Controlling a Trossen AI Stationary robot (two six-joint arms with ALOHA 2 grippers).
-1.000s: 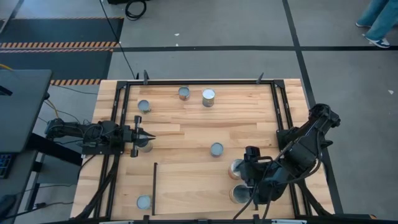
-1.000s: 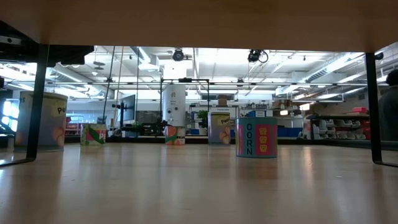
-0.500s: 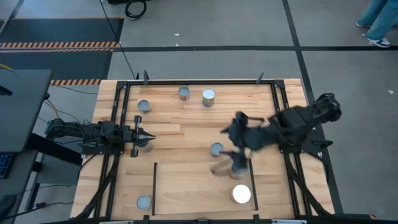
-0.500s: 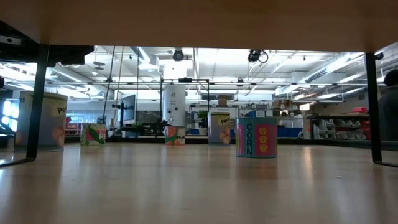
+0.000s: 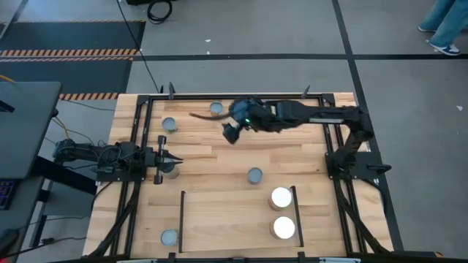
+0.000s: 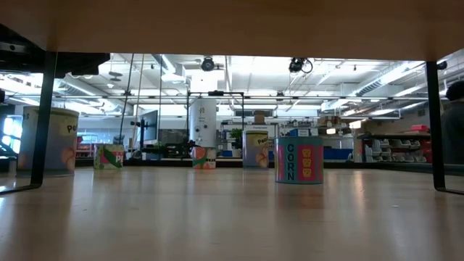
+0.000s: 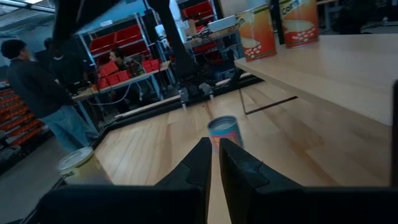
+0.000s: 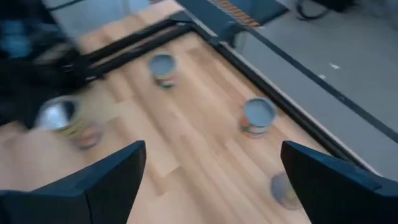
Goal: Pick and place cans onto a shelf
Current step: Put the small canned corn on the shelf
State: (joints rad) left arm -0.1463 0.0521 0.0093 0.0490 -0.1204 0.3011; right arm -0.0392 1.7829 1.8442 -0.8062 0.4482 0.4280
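Two white-topped cans [image 5: 281, 197] [image 5: 283, 228] stand upright on the shelf [image 5: 227, 223], a light-wood panel between black rails at the table's near side. Grey-topped cans stand on the table: one [image 5: 254, 175] in the middle, two [image 5: 170, 124] [image 5: 216, 109] near the far edge, one [image 5: 170, 237] at the near left. My right gripper [image 5: 232, 131] [image 8: 211, 180] hovers open and empty over the far middle of the table, above the cans [image 8: 257, 116] [image 8: 163, 68]. My left gripper [image 5: 175, 158] [image 7: 213, 163] waits shut at the left edge, pointing level at a can [image 7: 224, 132].
Black rails [image 5: 327, 131] frame the table. One more can [image 5: 170, 172] stands beside my left gripper. In the low view several cans, one marked corn [image 6: 299, 160], stand on the table beyond the shelf board. People [image 7: 37, 81] show beyond the table.
My right gripper has swung fast from over the shelf's right end toward the table's far edge and leftward, turning as it went, and carries nothing. The two white-topped cans it covered now stand in plain view on the shelf.
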